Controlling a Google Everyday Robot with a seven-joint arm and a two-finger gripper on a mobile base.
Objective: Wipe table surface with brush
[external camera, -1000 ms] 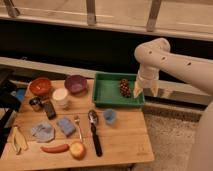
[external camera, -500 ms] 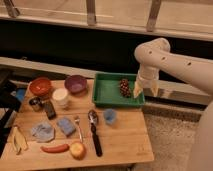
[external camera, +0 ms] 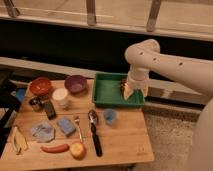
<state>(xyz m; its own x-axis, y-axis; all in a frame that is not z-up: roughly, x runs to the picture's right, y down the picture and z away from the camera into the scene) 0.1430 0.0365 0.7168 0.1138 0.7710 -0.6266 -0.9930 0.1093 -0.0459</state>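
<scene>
— Where's the slim black-handled brush with the oval dark-grey head (external camera: 95, 134)?
— Flat on the light tan wooden plank tabletop (external camera: 125, 142), front middle, well apart from the gripper (external camera: 131, 91).
— And the gripper?
— Above the green rectangular tray's (external camera: 107, 91) right end; open or closed, I cannot tell.

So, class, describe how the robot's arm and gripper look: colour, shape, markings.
The arm is a smooth, off-white, rounded tube with small dark dots along its shell; no cables show. The gripper, pale cream, sits above the right end of the green tray.
</scene>
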